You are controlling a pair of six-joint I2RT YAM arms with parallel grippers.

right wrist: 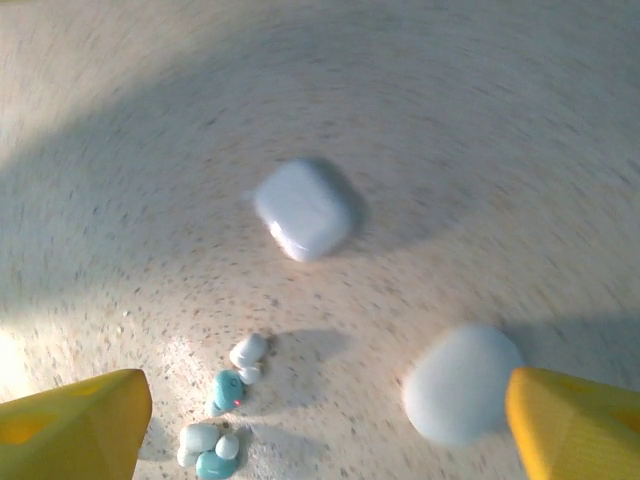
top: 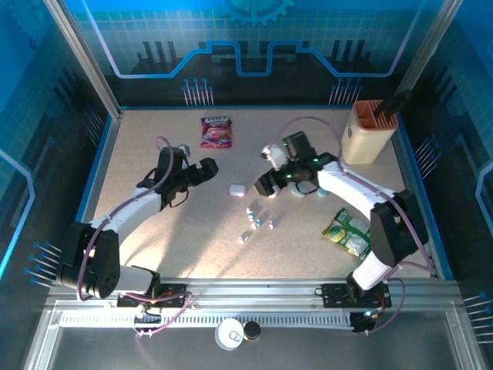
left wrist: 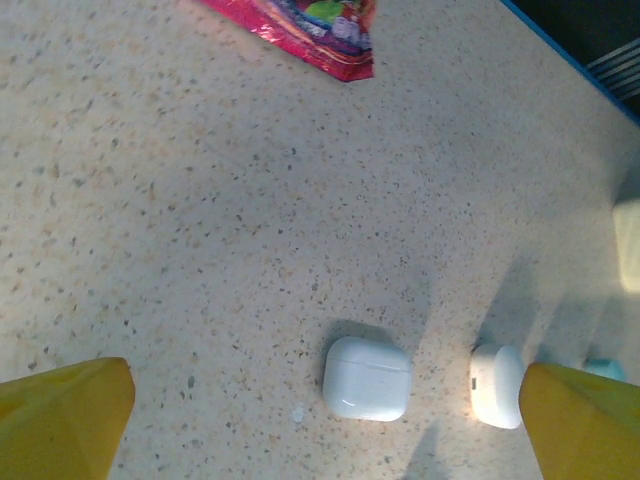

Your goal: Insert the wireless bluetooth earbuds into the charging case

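Observation:
Several tiny white and pale-blue earbuds lie loose at mid-table; some of them sit low left in the right wrist view. A closed white charging case rests between my two grippers. A second pale rounded case lies on the table just inside my right gripper's right finger, and it lies by my left gripper's right finger too. My left gripper is open above the table, holding nothing. My right gripper is open as well, nothing between its fingers.
A pink snack packet lies at the back of the table. A green packet lies at the right, and a beige holder stands at the back right. A round white lid sits on the front rail.

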